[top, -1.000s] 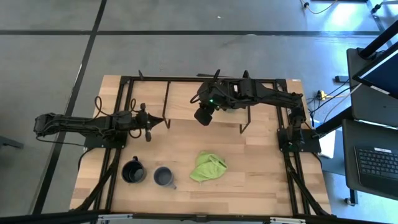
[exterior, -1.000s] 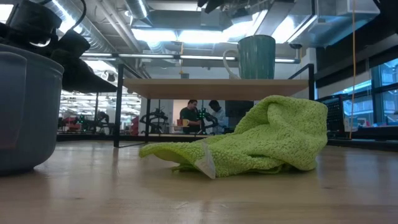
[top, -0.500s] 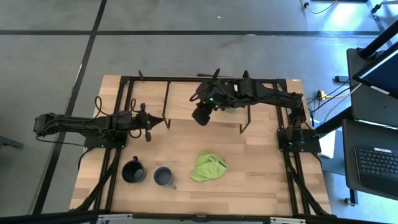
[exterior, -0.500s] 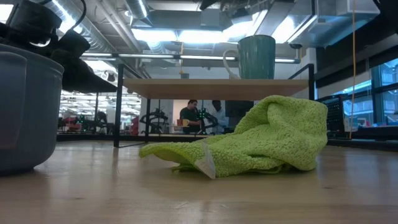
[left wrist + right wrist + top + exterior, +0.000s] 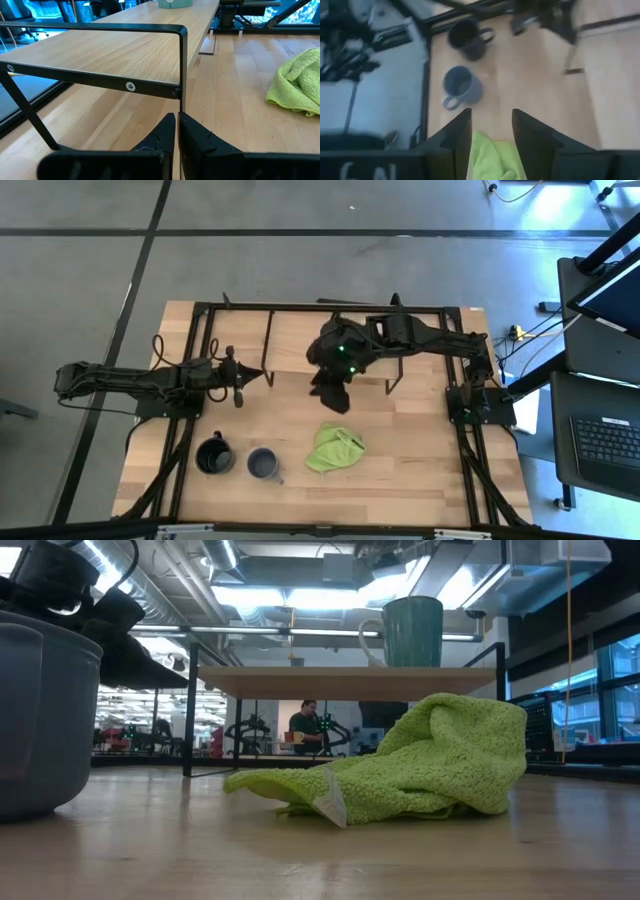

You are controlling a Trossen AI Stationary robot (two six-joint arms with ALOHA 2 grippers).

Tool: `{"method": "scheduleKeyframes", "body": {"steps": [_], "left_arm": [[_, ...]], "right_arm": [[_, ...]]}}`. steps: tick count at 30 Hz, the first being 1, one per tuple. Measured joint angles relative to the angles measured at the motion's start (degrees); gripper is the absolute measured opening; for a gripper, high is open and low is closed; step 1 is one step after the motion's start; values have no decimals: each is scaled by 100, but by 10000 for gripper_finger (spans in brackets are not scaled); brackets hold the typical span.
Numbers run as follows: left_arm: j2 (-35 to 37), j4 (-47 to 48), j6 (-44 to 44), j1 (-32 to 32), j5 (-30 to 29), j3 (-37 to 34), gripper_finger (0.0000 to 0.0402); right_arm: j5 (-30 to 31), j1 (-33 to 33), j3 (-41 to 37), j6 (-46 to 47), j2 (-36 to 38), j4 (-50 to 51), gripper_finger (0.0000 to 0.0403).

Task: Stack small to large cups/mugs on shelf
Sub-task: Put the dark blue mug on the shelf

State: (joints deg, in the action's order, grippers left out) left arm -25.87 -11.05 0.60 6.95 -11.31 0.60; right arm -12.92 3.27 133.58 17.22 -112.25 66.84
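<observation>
Low view: teal mug (image 5: 411,632) upright on shelf (image 5: 350,682).

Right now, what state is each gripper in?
Left gripper: shut on the shelf's thin black leg.
Right gripper: open, empty, above the table.

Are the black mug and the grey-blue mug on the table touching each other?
Apart. The high view shows bare tabletop between the black mug and the grey-blue mug.

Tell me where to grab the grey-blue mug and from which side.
Take the grey-blue mug by its rim wall from straight above: it stands upright, mouth open. Pinch the wall opposite the handle, which points toward the cloth. The shut left pincer looks nearest.
</observation>
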Motion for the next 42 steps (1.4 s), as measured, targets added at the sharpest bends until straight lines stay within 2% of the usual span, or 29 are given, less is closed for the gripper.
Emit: {"method": "scheduleKeyframes", "body": {"steps": [8,12,18,31,33,35,38,40,42], "left_arm": [[0,0,-1,1,-1,0,14],[0,0,-2,1,-1,0,14],[0,0,0,-1,-2,0,14],[0,-157,6,3,-167,2,14],[0,-275,-237,2,-131,2,14],[-11,-574,-917,1,-108,-2,14],[8,-1096,-1507,1,127,63,14],[-11,-1179,-1504,1,459,78,14],[-4,-1205,-1077,-3,532,112,14]], "right_arm": [[-25,162,0,-1205,0,-473,142],[-23,140,0,-1605,0,-1131,142],[-18,81,5,-1599,0,-1989,142],[990,48,7,-1601,2,-1944,142],[1042,46,7,-1598,2,-1944,142],[1044,46,7,-1597,2,-1944,142],[1149,49,7,-1491,2,-1939,142],[1383,54,7,-1325,2,-1894,142],[1544,48,7,-1244,2,-1849,142]]}}
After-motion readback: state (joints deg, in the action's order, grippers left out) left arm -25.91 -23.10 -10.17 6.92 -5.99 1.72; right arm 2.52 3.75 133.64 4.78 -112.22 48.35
